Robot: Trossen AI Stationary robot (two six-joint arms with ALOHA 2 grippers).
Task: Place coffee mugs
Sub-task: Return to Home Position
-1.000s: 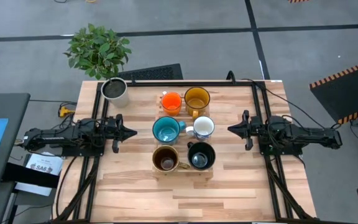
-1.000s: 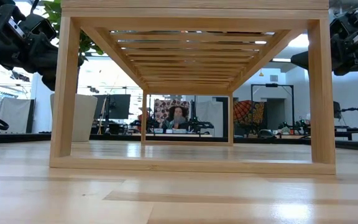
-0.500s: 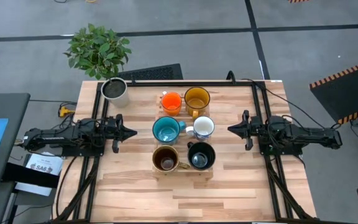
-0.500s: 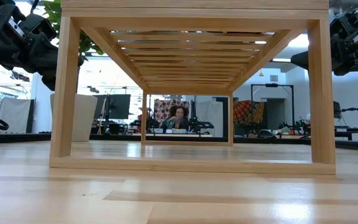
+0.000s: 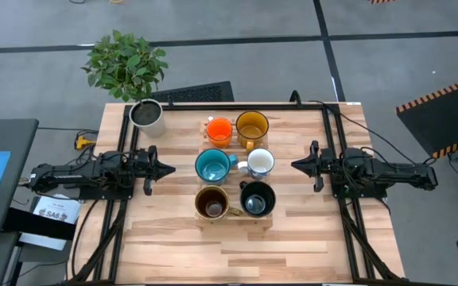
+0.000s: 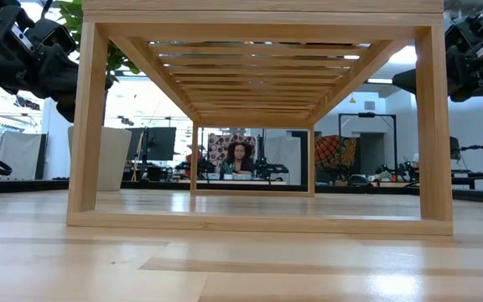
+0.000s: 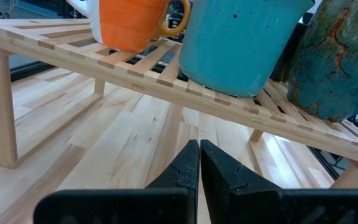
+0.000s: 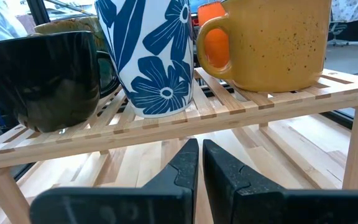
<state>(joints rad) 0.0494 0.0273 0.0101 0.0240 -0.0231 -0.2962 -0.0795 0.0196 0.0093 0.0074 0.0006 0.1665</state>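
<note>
Nothing on the table (image 5: 293,238) has moved since the earlier frames; only the person (image 6: 238,158) in the room beyond has shifted a little. High view: all six mugs stand on the slatted shelf (image 5: 235,225) in three pairs, the orange mug (image 5: 219,129) beside the amber mug (image 5: 252,125), the teal mug (image 5: 211,166) beside the white mug (image 5: 260,163), and the brown mug (image 5: 212,202) beside the black mug (image 5: 257,199). The left gripper (image 5: 168,168) and right gripper (image 5: 295,165) sit well apart from the shelf, one on each side. Low view: you see under the shelf, with an arm at either edge. Left wrist view: fingers pressed together, empty. Right wrist view: the same. Judgement: placing looks complete and you are in the return-home step. The next move likely calls only for confirming both arms are parked.
</note>
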